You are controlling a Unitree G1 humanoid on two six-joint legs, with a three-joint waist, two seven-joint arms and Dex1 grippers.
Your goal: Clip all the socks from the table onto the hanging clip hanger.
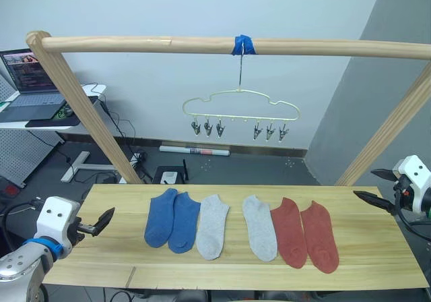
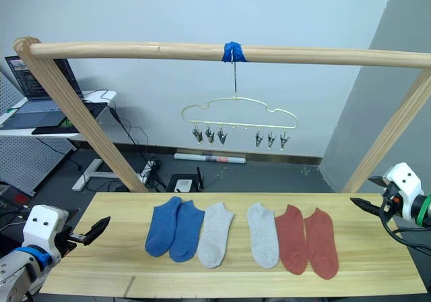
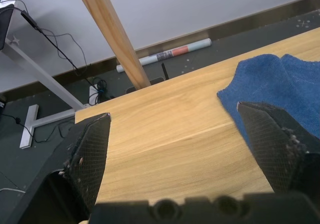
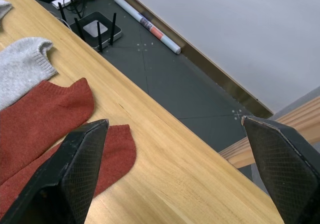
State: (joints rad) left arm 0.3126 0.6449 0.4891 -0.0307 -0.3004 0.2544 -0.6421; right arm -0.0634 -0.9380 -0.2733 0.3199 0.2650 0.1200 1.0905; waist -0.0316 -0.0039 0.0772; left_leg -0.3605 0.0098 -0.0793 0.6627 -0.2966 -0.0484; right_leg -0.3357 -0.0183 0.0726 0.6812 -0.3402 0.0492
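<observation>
I held both grippers, left (image 1: 101, 220) and right (image 1: 372, 187), spread empty flanking the socks (image 1: 242, 228), ready to pick.

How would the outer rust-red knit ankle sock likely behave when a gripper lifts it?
The outer rust-red knit ankle sock lies flat and limp on the pale wood-plank table, so it would probably droop. It looks thin, likely light. Its knit surface probably grips rather than slips.

Socks (image 1: 240, 228) lie in a row on the table (image 1: 377, 248), beneath the clip hanger (image 1: 240, 110).
</observation>
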